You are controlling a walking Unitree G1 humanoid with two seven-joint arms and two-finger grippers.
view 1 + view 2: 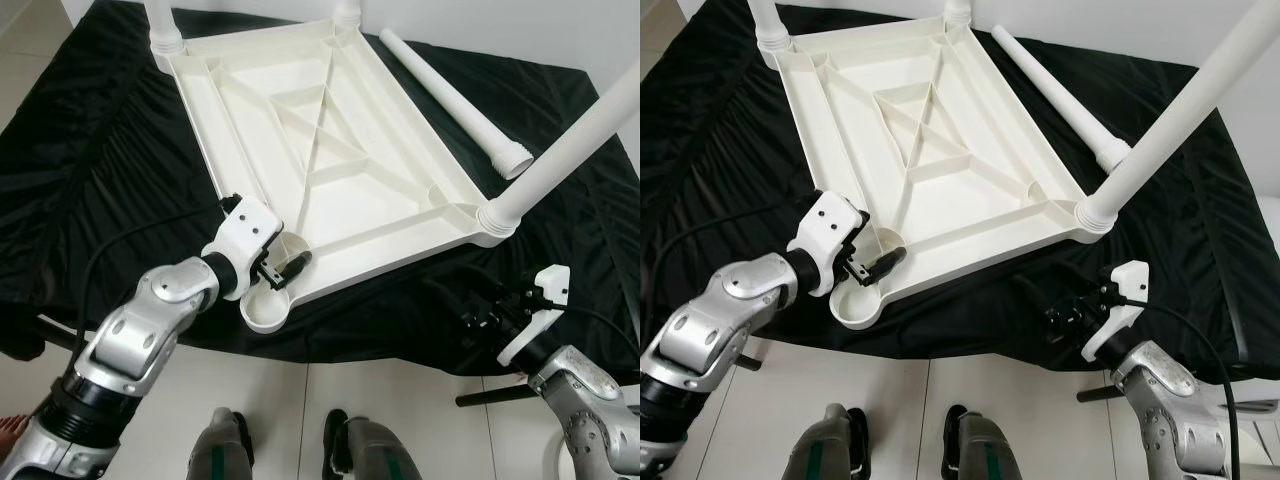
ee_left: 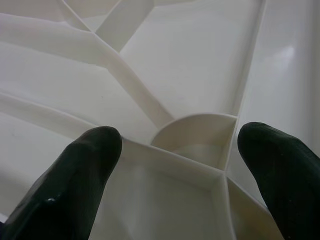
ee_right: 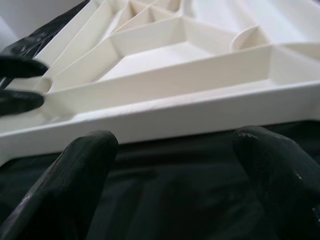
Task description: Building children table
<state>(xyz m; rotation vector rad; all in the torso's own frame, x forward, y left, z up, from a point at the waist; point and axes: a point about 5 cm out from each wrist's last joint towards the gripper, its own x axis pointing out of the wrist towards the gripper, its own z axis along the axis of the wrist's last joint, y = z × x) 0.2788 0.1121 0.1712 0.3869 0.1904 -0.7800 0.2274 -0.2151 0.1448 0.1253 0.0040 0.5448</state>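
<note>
A white plastic table top [image 1: 262, 80] lies upside down on a black cloth [image 1: 90, 150]. Legs stand in its far left corner [image 1: 163, 25], far right corner [image 1: 347, 10] and near right corner [image 1: 570, 150]. One loose leg [image 1: 450, 95] lies on the cloth to the right of the table. The near left corner socket [image 1: 265, 310] holds no leg. My left gripper [image 1: 285, 268] is open just above that socket, its fingers [image 2: 75, 170] spread over the ribs. My right gripper [image 1: 480, 315] is open and low over the cloth, facing the table's near edge [image 3: 165, 117].
The cloth's front edge ends at a pale tiled floor [image 1: 330, 385], where my feet [image 1: 225, 445] stand. A black rod [image 1: 492, 397] lies on the floor at the lower right. Black cables [image 1: 110, 250] trail from both wrists.
</note>
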